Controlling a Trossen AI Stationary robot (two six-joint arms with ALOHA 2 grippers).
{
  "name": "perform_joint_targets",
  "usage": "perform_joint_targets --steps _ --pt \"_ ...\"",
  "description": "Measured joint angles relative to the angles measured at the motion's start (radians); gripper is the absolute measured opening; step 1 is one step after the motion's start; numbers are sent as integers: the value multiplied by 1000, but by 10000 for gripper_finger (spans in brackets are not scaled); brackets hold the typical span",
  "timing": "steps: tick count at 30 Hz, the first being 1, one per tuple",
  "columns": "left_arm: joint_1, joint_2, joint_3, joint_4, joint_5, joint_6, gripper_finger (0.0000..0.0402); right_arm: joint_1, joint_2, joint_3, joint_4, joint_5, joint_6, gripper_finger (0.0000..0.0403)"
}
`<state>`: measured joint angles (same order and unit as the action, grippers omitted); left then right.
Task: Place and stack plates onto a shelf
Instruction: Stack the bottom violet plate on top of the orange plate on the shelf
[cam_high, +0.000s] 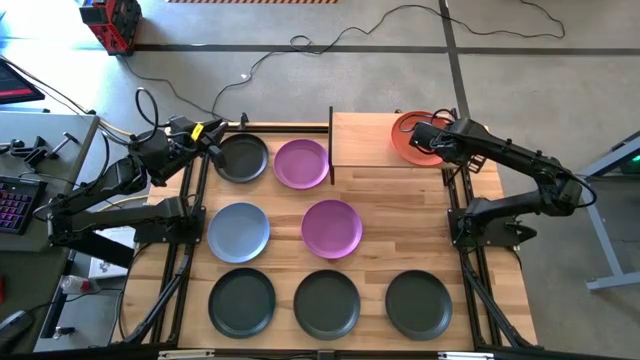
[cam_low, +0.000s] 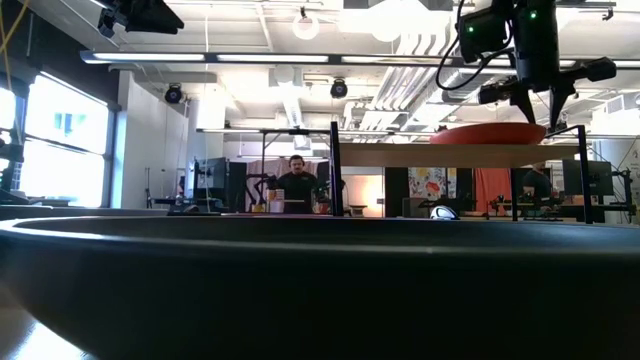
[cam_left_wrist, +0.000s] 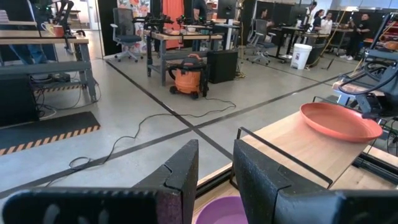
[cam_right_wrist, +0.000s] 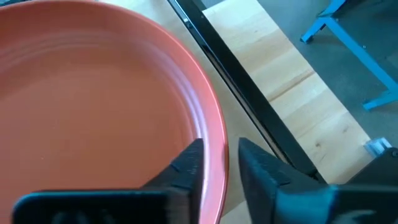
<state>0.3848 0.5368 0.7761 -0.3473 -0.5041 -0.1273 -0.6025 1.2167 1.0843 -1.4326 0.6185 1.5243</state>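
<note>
Step in hand: first placement. Orange-red plate (cam_high: 412, 135) on shelf (cam_high: 365, 140), right end. Right hand (cam_right_wrist: 219, 163) straddles its rim, fingers apparently slightly parted. Next: release fully, lift clear. Left hand (cam_left_wrist: 214, 180) open, waiting above far-left surface (cam_high: 400, 215).

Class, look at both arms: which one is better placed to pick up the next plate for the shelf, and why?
Probably the left. Its gripper hovers beside the dark plate at the table's far edge, fingers open, while the right gripper is over the orange-red plate on the shelf.
</note>
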Motion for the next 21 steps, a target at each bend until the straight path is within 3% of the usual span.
perform_joint_targets --steps 5,13,21 --pt "0 0 0 0 0 0 90 4 -19 12 -4 1 -8 125" --pt "0 0 0 0 0 0 90 35 -62 140 13 -37 -165 130" --pt "0 0 0 0 0 0 90 115 -62 222 236 -299 -491 130"
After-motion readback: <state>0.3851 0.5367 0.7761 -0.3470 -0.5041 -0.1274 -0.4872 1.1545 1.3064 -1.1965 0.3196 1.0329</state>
